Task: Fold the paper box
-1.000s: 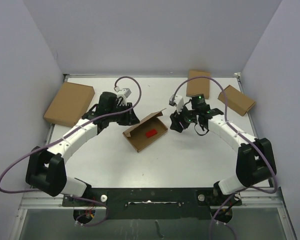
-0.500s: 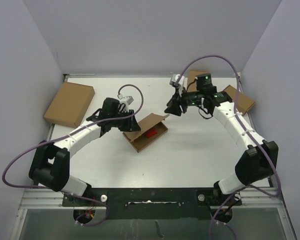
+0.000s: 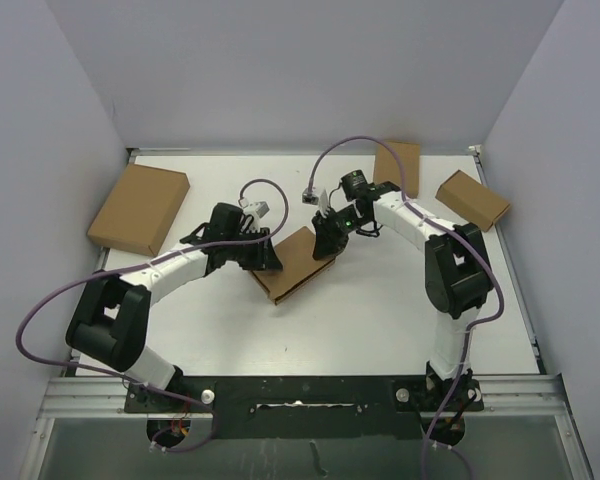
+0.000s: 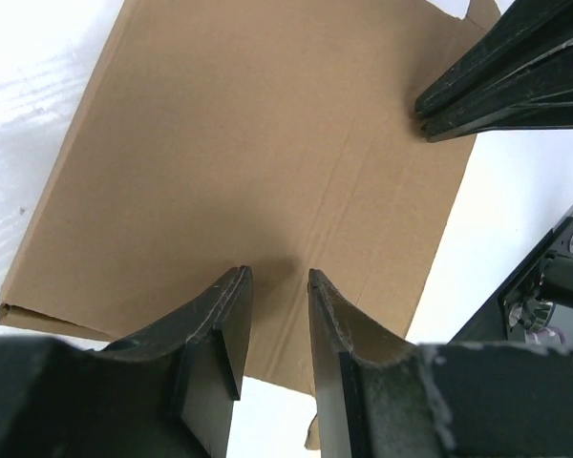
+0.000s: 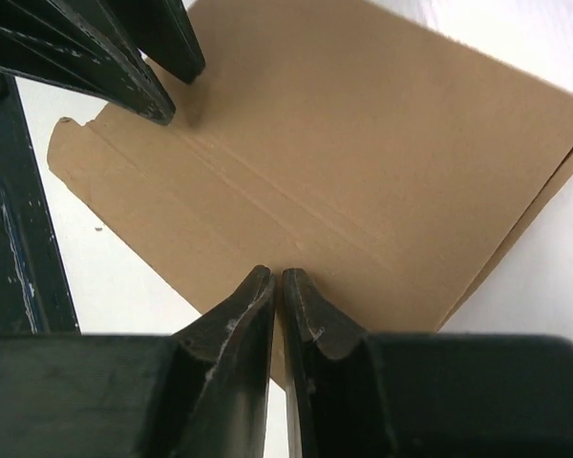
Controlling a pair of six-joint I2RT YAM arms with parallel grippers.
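Two grippers now bear on the paper box (image 3: 295,270), which lies closed-looking in the middle of the table (image 3: 380,310), between the arms. A second ago it lay open with its lid raised and a red item showing inside; now the lid is down and the red is hidden. The right arm has swung in from beside the box. The right gripper (image 5: 275,274) has drawn its jaws almost together, gripping nothing, tips on the lid near a crease. The left gripper (image 4: 279,277) keeps its jaws narrowly apart, nothing between them, over the opposite side of the lid. The main fold seems made; judging by the wrist views, the lid is flat, yet whether its flaps are tucked in cannot be told; pressing and tucking probably remain.
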